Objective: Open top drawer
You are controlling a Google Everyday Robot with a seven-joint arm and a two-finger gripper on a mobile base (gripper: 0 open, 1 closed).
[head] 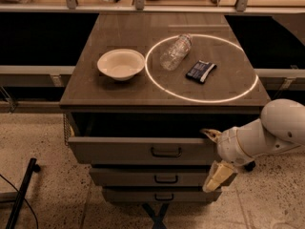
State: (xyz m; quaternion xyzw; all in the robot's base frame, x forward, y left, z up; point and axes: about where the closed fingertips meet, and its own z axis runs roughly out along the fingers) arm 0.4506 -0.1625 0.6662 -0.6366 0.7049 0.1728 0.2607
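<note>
The top drawer (124,150) is a wide grey-beige front with a small black bail handle (166,152). It stands pulled out a little from under the cabinet top, with a dark gap behind it. My gripper (213,155) is at the drawer front's right end, on a white arm coming in from the right. Its fingers are spread apart: the upper finger (209,133) is at the drawer's top edge, and the cream lower finger (217,175) hangs in front of the middle drawer. It holds nothing.
Two narrower drawers, middle (138,176) and bottom (138,194), sit below. On the cabinet top (95,92) are a white bowl (121,64), a lying plastic bottle (175,51) and a dark packet (200,71) inside a bright ring. A black pole (21,194) leans at the floor's left.
</note>
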